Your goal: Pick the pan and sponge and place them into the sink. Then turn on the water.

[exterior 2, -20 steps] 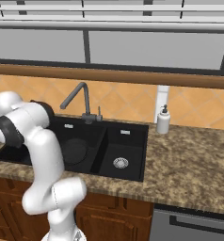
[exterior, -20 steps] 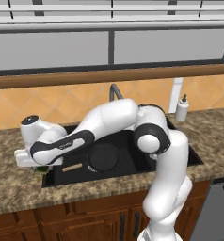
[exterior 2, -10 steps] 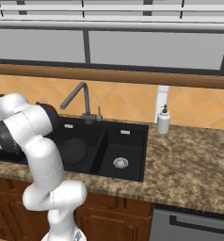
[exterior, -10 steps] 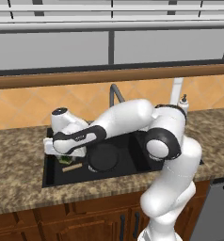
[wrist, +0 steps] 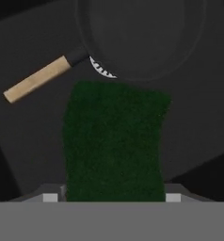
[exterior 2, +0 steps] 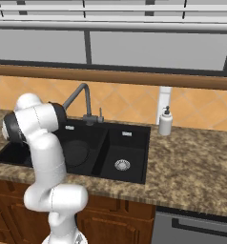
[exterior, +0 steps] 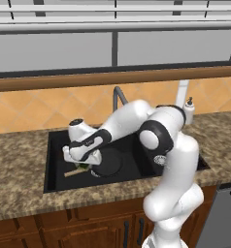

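Black double-basin sink [exterior 2: 134, 143] recessed in a speckled brown granite counter [exterior 2: 196, 162], larger bowl on the faucet's side, smaller bowl beside it with a round silver drain [exterior 2: 122, 165] in its floor. Dark grey gooseneck faucet [exterior 2: 82, 102] rising at the back rim between the bowls, spout curving over the larger bowl; no stream visible from it. White soap dispenser [exterior 2: 165, 121] upright on the counter behind the smaller bowl, well apart from the arm. Pan [exterior: 107, 162], round, shallow and black, lying flat on the floor of the larger bowl, its light-wooden handle [wrist: 38, 80] pointing away from the bowl's centre, a silver drain partly covered under its rim. Sponge [wrist: 114, 146], dark green and rough-textured, held between the jaws of the gripper [exterior: 81, 162] above the bowl floor, just beside the pan's handle end and apart from the pan itself. Jaws set moderately wide, closed against the sponge's two sides. Gripper low inside the larger bowl beside the pan. Bare black floor showing around the sponge. Smaller bowl unoccupied.
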Available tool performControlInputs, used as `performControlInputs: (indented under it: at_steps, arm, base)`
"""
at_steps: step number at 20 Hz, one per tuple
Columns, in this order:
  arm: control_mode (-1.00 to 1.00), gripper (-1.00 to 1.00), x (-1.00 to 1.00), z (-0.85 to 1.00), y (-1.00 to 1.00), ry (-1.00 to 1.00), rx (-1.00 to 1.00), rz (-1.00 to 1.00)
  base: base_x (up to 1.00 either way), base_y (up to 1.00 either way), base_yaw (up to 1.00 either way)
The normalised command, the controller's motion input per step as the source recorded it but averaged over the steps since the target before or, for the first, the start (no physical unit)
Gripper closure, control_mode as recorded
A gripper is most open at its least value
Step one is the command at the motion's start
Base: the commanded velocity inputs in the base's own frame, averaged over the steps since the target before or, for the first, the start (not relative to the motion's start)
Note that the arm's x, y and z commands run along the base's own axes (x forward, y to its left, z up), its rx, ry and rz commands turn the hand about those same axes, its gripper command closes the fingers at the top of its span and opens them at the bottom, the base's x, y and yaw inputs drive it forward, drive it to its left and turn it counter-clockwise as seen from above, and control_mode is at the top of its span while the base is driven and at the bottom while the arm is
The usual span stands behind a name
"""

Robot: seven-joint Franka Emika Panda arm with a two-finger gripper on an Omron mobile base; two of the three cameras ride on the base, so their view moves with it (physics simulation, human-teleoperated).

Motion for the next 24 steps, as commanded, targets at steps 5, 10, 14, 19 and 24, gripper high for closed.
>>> performControlInputs:
  at_steps: [5,10,14,19,24]
  arm:
    - [-1.0,1.0,0.46,-0.46,-0.29,0.04,-0.06,-0.06]
    - [-1.0,1.0,0.46,-0.44,-0.07,0.0,-0.04,0.0]
    - [-1.0,1.0,0.42,-0.48,0.0,0.0,-0.03,0.0]
    - [-1.0,1.0,0.35,-0.39,0.0,0.0,-0.01,0.0]
    - [-1.0,1.0,0.19,-0.15,-0.01,0.0,0.0,0.0]
  base:
    - [0.0,0.0,0.0]
    - [0.0,0.0,0.0]
    - [0.0,0.0,0.0]
    - [0.0,0.0,0.0]
    - [0.0,0.0,0.0]
